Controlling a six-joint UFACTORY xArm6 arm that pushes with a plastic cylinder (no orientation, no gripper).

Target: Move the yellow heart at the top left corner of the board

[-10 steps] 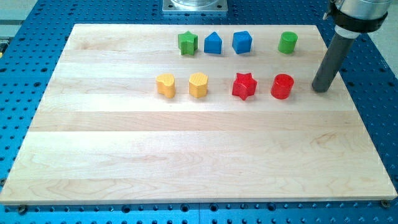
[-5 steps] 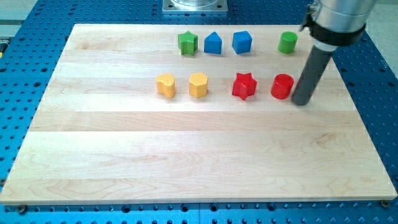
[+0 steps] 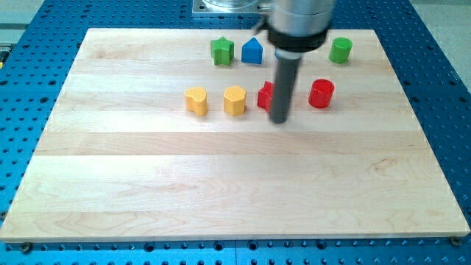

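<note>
The yellow heart sits left of centre in the board's upper half, with a yellow hexagon block just to its right. My tip rests on the board right of the hexagon, at the lower right edge of the red star, which the rod partly hides. The tip is well to the right of the yellow heart, not touching it.
A red cylinder stands right of the rod. Along the view's top are a green star, a blue house-shaped block and a green cylinder. The arm covers the space between the blue and green blocks. The wooden board lies on a blue perforated table.
My tip has swept left from the board's right side past the red cylinder. The red cylinder and red star have shifted left and slightly up. The arm now hides the second blue block.
</note>
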